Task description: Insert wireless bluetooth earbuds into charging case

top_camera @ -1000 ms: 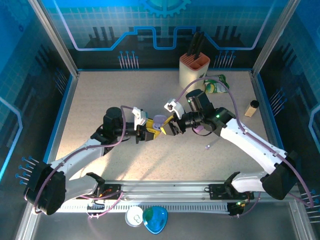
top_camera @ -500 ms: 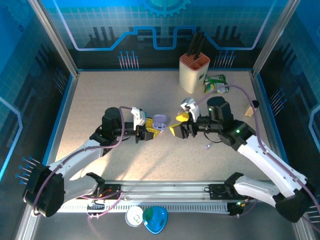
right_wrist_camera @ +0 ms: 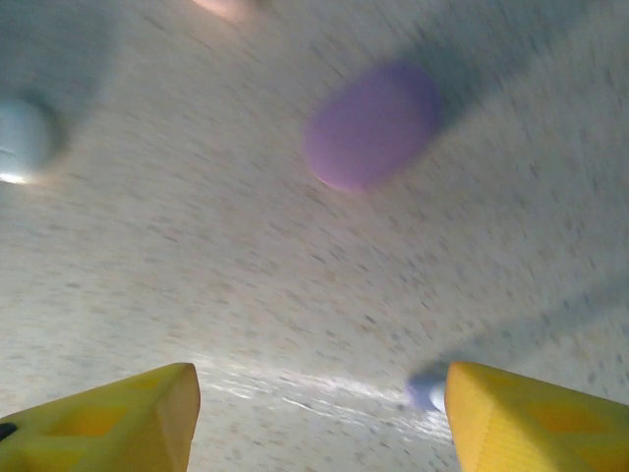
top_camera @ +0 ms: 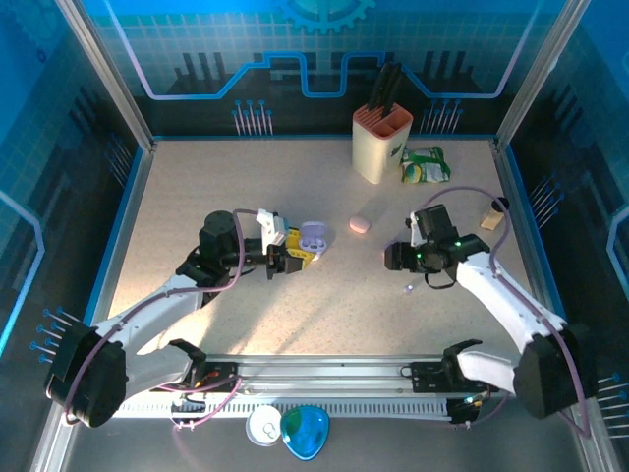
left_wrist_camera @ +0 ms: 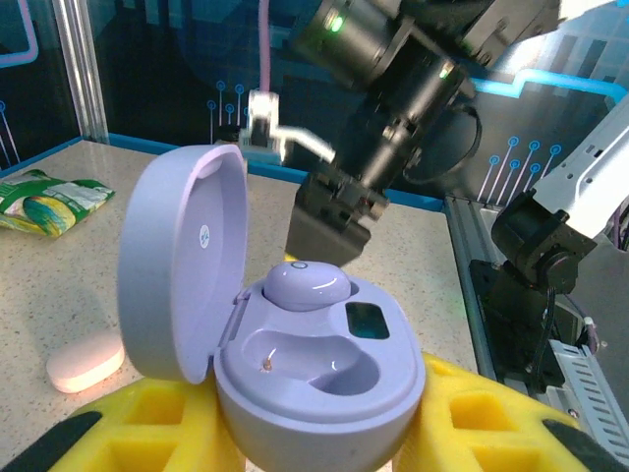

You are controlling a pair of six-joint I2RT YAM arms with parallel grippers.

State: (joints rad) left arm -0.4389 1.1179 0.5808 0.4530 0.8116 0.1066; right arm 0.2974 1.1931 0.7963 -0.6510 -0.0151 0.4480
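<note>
- Left gripper [top_camera: 301, 252] is clamped on the lilac charging case [top_camera: 314, 236], with its yellow fingers [left_wrist_camera: 167, 413] pressing the base from both sides.
- Seen from the left wrist, the charging case [left_wrist_camera: 314, 383] has its lid swung up and open, standing at the left of the base.
- One lilac earbud [left_wrist_camera: 305, 283] sits in the far socket of the charging case; the near socket [left_wrist_camera: 314, 359] lies bare.
- Right gripper [top_camera: 391, 258] hangs to the right of the charging case and well apart from it. Its jaws are spread wide, with bare table [right_wrist_camera: 295, 295] between its yellow fingers [right_wrist_camera: 108, 418].
- A loose earbud [top_camera: 407, 289] lies on the table right of the charging case and nearer the arm bases, just beside the right gripper. From the right wrist it shows as a small lilac bit [right_wrist_camera: 428, 391] by the inner edge of one finger.
- A closed pink case [top_camera: 360, 224] rests on the table between the charging case and the right gripper.
- A lilac oval [right_wrist_camera: 371, 126] lies ahead of the right gripper, too blurred to tell what it is.
- A knife block [top_camera: 381, 143] and a green packet [top_camera: 425, 165] stand behind and to the right of the charging case.
</note>
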